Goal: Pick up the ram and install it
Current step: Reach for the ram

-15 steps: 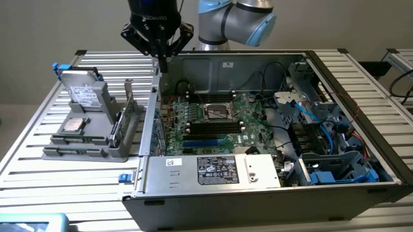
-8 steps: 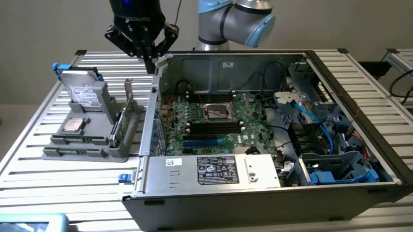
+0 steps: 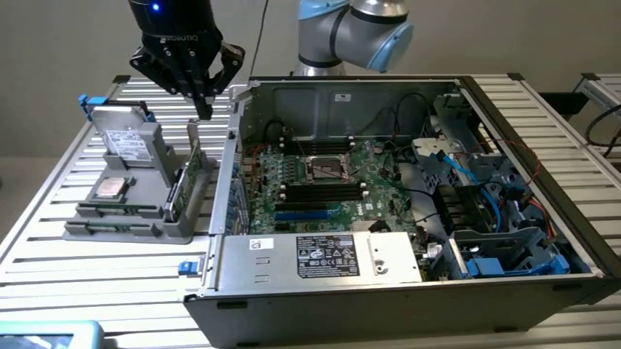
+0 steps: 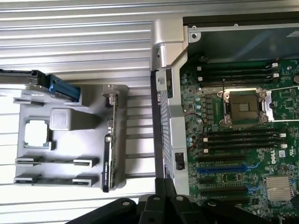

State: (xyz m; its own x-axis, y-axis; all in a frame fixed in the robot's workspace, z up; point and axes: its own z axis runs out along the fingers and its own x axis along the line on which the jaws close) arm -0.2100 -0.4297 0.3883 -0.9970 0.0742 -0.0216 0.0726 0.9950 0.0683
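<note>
My pincer (image 3: 203, 110) looks matt black plastic; the ribbed table (image 3: 58, 262) is pale bare metal, the grey holder (image 3: 126, 233) dull smooth plastic.

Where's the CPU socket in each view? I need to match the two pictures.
Exterior view: the CPU socket sits mid-motherboard, between two banks of black slots.
Wrist view: the CPU socket lies between the same two banks.
Shared landmark: the blue slot, just beyond one bank on the side away from the socket.
</note>
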